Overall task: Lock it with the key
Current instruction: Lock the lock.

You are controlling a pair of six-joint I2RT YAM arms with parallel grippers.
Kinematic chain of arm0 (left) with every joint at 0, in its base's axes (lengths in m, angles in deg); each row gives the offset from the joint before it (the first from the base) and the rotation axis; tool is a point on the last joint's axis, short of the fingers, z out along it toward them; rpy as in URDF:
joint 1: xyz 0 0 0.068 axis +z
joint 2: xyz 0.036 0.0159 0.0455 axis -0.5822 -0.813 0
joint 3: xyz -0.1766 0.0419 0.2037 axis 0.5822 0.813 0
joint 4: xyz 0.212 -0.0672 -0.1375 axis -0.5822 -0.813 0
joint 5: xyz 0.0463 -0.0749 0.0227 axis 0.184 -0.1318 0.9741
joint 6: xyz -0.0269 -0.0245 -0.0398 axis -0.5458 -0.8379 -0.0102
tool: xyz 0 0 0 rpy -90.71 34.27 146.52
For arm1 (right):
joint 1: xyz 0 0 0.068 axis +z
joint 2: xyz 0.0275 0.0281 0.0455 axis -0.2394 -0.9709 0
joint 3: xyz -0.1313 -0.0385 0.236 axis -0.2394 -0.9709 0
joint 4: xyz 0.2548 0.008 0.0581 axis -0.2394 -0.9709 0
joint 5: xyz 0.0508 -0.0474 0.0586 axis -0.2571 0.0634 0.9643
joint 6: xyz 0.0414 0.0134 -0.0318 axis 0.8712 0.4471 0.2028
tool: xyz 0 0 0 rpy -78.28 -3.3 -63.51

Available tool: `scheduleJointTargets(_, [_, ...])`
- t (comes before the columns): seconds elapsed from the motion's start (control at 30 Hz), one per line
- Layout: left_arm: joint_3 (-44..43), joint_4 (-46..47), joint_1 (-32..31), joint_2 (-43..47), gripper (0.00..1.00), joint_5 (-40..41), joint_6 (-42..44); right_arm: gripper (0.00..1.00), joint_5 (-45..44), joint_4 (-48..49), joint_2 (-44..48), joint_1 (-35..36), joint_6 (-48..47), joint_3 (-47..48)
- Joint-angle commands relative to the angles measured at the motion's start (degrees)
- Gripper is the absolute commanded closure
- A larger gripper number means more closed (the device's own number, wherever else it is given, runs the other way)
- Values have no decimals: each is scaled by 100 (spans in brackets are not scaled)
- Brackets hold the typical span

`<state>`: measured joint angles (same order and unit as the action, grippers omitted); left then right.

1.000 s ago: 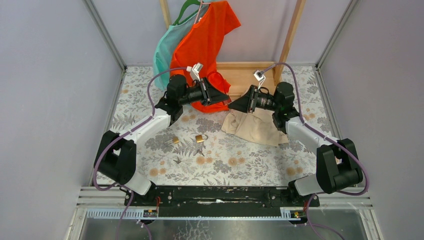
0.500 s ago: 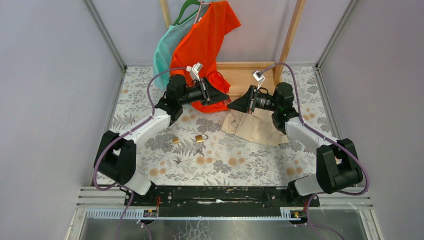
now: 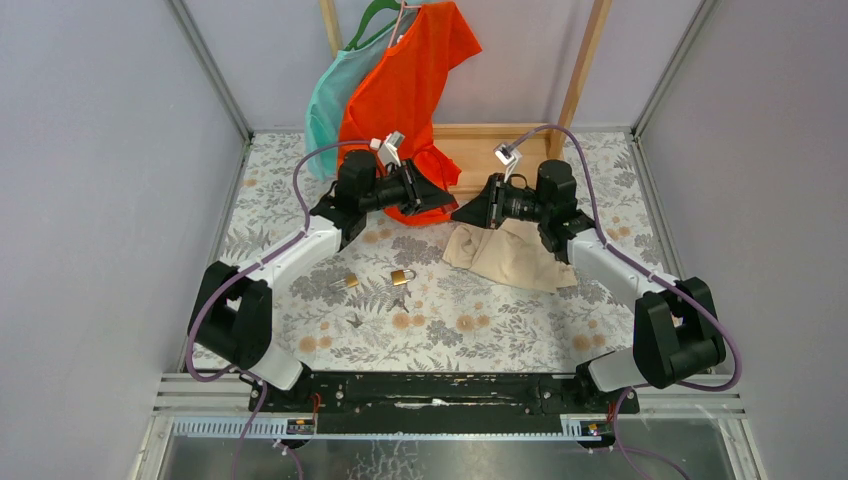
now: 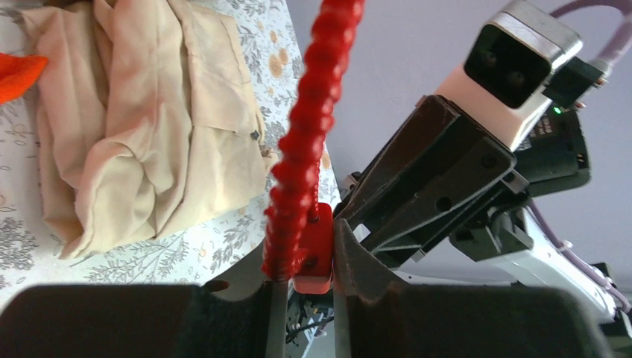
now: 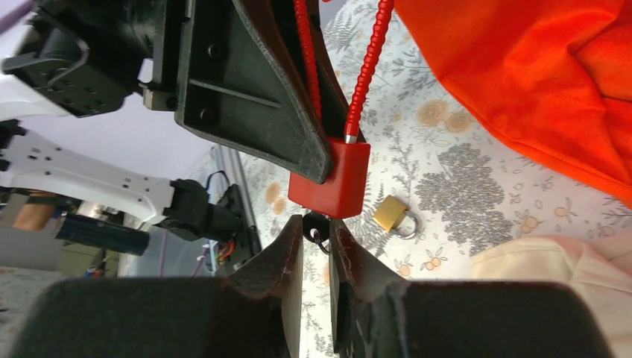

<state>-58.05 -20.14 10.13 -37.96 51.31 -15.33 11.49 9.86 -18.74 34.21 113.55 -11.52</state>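
Up in the air, the left pincer [image 4: 307, 262] is clamped narrow on a red, block-shaped plastic lock body [image 5: 332, 179]. Its flat black fingers [image 4: 358, 272] press the block's smooth sides. A ribbed red cable [image 4: 309, 112], beaded like a string of rings, rises from the block's top through a short metal ferrule. Just beneath the block's lower edge, the right pincer [image 5: 316, 225] is closed nearly tight on a small dark-headed key [image 5: 313, 221] that carries a thin ring. Whether the key's tip touches the lock I cannot tell. The two pincers meet almost tip to tip, with open air on every side of them. Below them lies the grey floral-patterned table [image 3: 480, 320], where a shiny brass padlock [image 5: 393, 212] sits well apart from both pincers. A crumpled beige cloth [image 3: 510, 255] lies under the right pincer, and a soft orange T-shirt [image 3: 405, 90] hangs just behind the left pincer.
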Motion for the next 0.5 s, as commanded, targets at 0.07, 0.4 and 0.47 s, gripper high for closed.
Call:
scheduleJointTargets(0.07, [-301,-556,16,-58,100,429,412,100,-622,-942,62,173,-1058,585])
scheduleJointTargets(0.4, [-293,-705,24,-17,100,494,509,91,-972,-1431,120,186,-1335,806])
scheduleJointTargets(0.47, [-258,-622,26,-11,100,433,425,81,-827,-1353,146,158,-1196,829])
